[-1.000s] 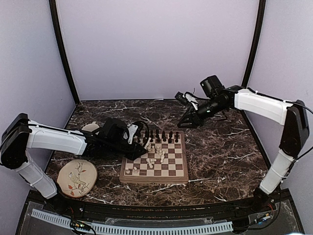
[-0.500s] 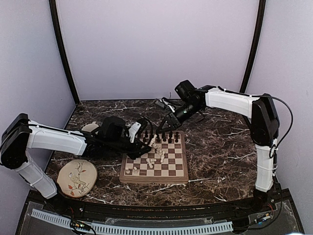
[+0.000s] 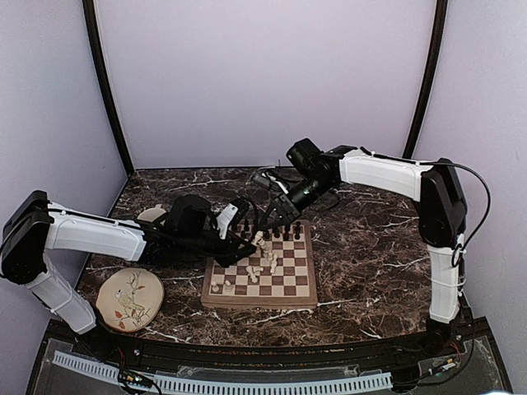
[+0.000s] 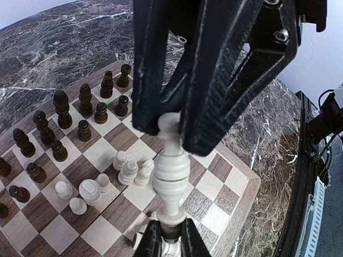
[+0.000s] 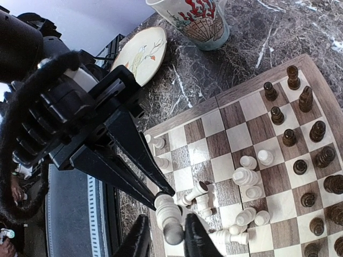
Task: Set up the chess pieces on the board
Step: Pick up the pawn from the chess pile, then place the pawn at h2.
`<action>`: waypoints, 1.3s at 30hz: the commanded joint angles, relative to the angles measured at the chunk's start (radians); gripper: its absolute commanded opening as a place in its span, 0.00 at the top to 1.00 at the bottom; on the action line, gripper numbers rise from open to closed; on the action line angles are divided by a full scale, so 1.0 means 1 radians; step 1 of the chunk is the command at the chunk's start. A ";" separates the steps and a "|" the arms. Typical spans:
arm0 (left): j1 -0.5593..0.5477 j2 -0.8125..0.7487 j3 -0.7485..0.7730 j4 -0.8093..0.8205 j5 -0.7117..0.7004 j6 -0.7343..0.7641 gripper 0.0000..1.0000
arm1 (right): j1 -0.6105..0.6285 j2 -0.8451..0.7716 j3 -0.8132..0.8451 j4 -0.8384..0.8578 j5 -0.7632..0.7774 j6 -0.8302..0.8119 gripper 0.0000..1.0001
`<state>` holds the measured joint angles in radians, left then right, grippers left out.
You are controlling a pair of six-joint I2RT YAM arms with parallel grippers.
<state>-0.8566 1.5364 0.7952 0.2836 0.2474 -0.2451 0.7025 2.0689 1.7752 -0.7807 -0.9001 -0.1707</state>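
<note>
Cream-white turned chess piece, tall, with a knobbed top: held in the air over the square wooden chessboard of dark brown and cream squares. It hangs above a loose cluster of small cream-white pieces, some of which lie on their sides.

Left gripper: clamped on the base of the tall piece.

Right gripper: 2 fingers flank the knob at the top of the same piece, 1 on each side. Cannot tell whether they press it.

Dark brown-black pieces stand upright in 2 rows along the board's far edge.
</note>
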 commanded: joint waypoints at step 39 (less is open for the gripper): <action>0.002 0.053 -0.030 0.051 -0.031 -0.048 1.00 | 0.095 -0.462 -0.522 0.148 0.530 -0.300 1.00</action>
<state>-0.8566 1.5875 0.7792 0.3126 0.2188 -0.2783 0.7048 1.6760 1.3411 -0.6800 -0.5331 -0.3637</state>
